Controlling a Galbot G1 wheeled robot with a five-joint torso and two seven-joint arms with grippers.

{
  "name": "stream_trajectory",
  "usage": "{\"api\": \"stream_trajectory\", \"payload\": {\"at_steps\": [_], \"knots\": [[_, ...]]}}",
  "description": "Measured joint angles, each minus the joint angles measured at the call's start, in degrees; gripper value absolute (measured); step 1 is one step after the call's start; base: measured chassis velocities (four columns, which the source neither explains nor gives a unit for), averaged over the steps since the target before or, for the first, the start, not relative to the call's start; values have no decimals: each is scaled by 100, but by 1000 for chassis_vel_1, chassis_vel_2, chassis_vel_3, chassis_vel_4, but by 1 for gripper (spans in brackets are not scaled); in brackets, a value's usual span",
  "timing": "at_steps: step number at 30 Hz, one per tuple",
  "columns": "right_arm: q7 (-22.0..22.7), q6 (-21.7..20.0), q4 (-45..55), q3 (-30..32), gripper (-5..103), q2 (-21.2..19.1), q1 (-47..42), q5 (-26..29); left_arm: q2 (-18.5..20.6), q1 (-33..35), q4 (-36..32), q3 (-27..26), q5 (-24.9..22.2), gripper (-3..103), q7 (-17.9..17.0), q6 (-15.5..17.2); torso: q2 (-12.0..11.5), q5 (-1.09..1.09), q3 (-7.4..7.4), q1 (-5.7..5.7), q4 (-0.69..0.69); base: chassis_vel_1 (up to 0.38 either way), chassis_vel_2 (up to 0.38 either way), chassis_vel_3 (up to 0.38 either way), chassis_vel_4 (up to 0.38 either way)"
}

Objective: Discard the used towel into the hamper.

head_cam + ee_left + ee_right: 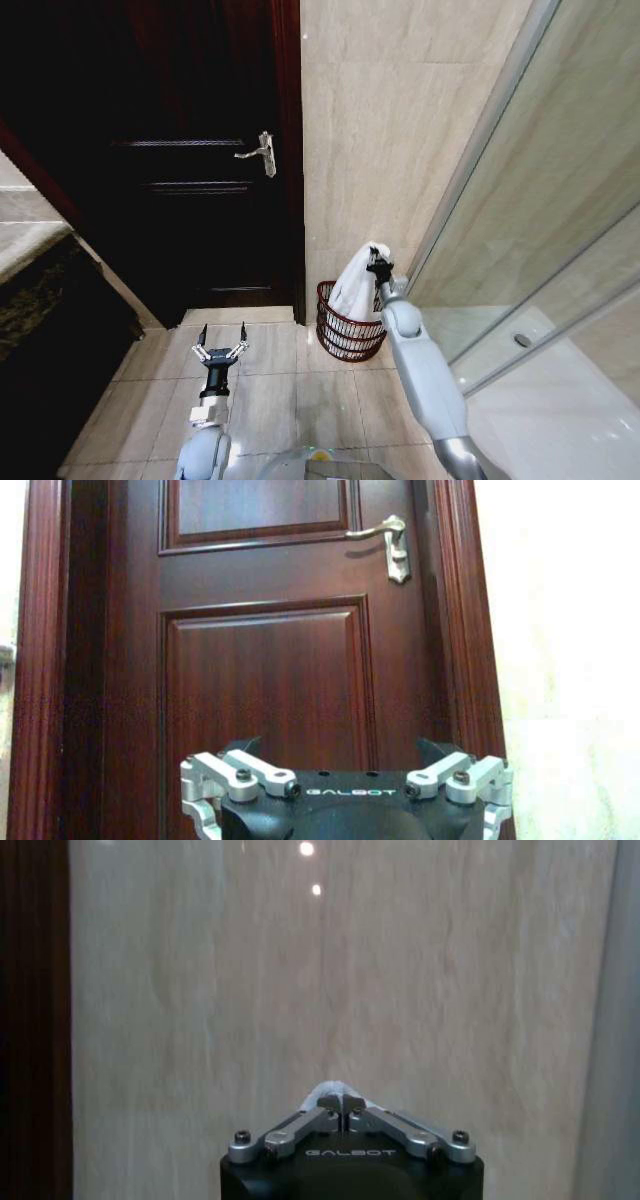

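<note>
A white towel (356, 285) hangs from my right gripper (377, 259), which is shut on its top edge. Its lower end drops into the hamper (345, 335), a low dark reddish-brown wire basket on the floor against the beige wall. In the right wrist view the fingers (325, 1119) are pressed together with a sliver of white towel (331, 1088) pinched at their tips, facing the wall. My left gripper (221, 343) is held low over the floor tiles to the left of the hamper, open and holding nothing, pointing at the door.
A dark wooden door (190, 150) with a silver lever handle (259, 153) stands left of the hamper. A glass shower screen (540, 230) runs along the right. A dark counter (45, 300) lies at the left edge. Tiled floor (290, 385) lies between.
</note>
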Motion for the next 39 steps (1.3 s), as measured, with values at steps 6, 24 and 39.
{"api": "stream_trajectory", "payload": {"at_steps": [6,24,39], "knots": [[-94,-76,-261,209,1,-39,-173,-247,59,-3,5,-6,-78,100,-9,-14,2,0,1,1,0,0,0,0,0],[-709,-3109,-68,265,1,-468,254,630,163,-8,90,-73,-186,100,-79,-41,5,0,3,3,1,0,0,0,0],[-1244,-3650,-203,323,1,-591,461,875,174,-110,313,-49,-255,100,-91,-91,6,1,4,3,0,0,0,0,0]]}}
